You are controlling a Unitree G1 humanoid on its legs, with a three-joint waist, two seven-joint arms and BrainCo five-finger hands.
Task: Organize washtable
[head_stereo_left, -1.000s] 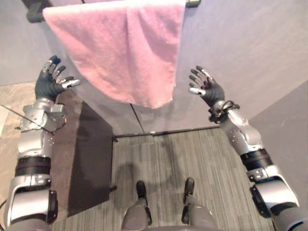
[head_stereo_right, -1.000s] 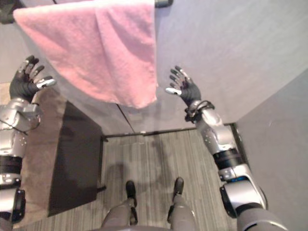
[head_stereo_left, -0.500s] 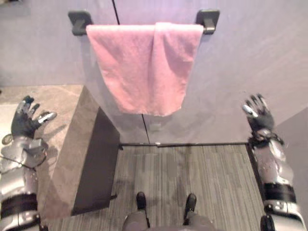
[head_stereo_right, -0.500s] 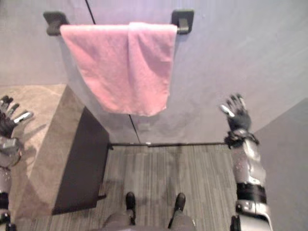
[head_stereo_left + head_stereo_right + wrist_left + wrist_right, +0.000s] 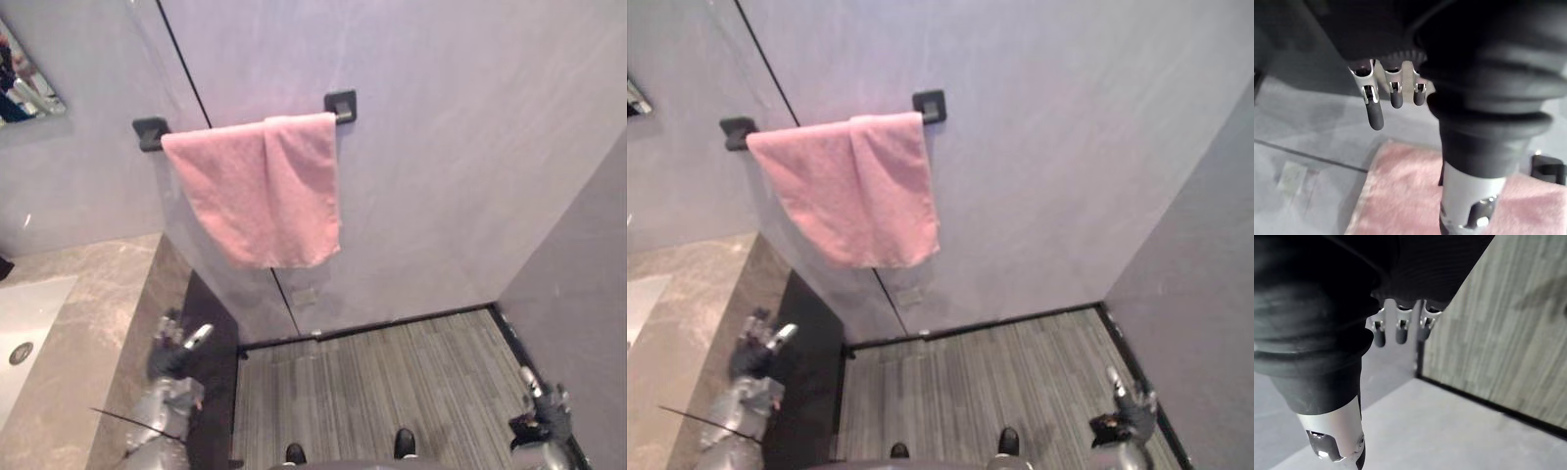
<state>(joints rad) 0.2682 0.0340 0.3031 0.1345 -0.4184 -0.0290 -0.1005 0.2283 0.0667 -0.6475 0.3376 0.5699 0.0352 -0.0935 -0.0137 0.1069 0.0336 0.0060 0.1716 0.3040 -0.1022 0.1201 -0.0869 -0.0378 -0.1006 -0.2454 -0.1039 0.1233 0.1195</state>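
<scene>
The marble washtable (image 5: 93, 294) lies at left. By its edge the left hand (image 5: 174, 345) has dropped from towel height, fingers loose and empty. The pink towel (image 5: 260, 191) stays draped over the black rail (image 5: 341, 105) on the wall, long axis across the rail, ends hanging down. The right hand (image 5: 544, 406) has sunk low at far right, also slack and empty, so the hanging looks finished.
</scene>
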